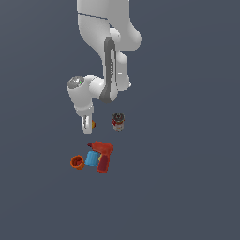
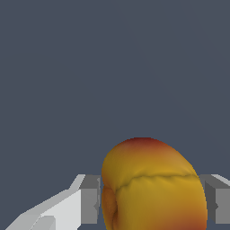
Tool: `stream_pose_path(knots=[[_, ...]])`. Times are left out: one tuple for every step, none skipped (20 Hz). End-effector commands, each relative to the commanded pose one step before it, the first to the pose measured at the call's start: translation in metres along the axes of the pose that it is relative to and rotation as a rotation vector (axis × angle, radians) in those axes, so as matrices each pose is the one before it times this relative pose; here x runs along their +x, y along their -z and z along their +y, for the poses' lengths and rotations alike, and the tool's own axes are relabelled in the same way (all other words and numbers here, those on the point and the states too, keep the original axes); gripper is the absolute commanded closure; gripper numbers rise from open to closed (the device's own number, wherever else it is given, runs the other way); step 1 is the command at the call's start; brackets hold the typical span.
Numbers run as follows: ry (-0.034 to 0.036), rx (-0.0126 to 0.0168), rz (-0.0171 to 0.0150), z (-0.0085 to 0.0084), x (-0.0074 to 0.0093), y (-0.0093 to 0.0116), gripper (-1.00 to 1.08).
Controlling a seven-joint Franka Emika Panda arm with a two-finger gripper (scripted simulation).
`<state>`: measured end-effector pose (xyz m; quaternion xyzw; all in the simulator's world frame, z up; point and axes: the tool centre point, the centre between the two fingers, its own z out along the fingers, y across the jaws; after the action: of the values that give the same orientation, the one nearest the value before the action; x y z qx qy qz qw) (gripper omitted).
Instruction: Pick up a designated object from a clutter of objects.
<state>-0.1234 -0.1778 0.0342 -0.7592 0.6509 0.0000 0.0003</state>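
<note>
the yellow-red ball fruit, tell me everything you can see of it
The ball fruit is round, smooth and yellow-orange, with a red blush on top and a crease across its skin. It sits between the fingers of the pincer, which flank it closely on both sides. In the exterior view only an orange sliver shows beside the pincer, apart from the can and drill.

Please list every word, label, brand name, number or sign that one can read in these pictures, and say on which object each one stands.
No text can be read in either view.
Can: its side shows light and red patches like a label, but too small and blurred to read.
Drill, blue block, cup, fruit between the tool's fingers: no visible markings.
</note>
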Motion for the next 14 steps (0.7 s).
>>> stream_pose_path(knots=[[-0.00022, -0.00080, 0.00001, 0.00026, 0.00018, -0.00053, 1.08], [0.00000, 0.00000, 0.00000, 0.00000, 0.00000, 0.00000, 1.08], [0.00032, 0.00091, 0.00014, -0.00022, -0.00021, 0.00057, 1.08], [0.00000, 0.00000, 0.00000, -0.00012, -0.00016, 0.00016, 1.08], [0.00000, 0.00000, 0.00000, -0.00037, -0.00047, 0.00049, 1.08], [0.00000, 0.00000, 0.00000, -0.00062, -0.00078, 0.00081, 1.08], [0.00000, 0.00000, 0.00000, -0.00087, -0.00110, 0.00114, 1.08], [0.00000, 0.00000, 0.00000, -0.00111, -0.00140, 0.00146, 1.08], [0.00000, 0.00000, 0.00000, -0.00135, -0.00171, 0.00178, 1.08], [0.00000, 0.00000, 0.00000, -0.00159, -0.00201, 0.00209, 1.08], [0.00000, 0.00000, 0.00000, -0.00182, -0.00230, 0.00240, 1.08], [0.00000, 0.00000, 0.00000, -0.00205, -0.00258, 0.00270, 1.08], [0.00000, 0.00000, 0.00000, -0.00227, -0.00287, 0.00300, 1.08], [0.00000, 0.00000, 0.00000, -0.00250, -0.00314, 0.00330, 1.08]])
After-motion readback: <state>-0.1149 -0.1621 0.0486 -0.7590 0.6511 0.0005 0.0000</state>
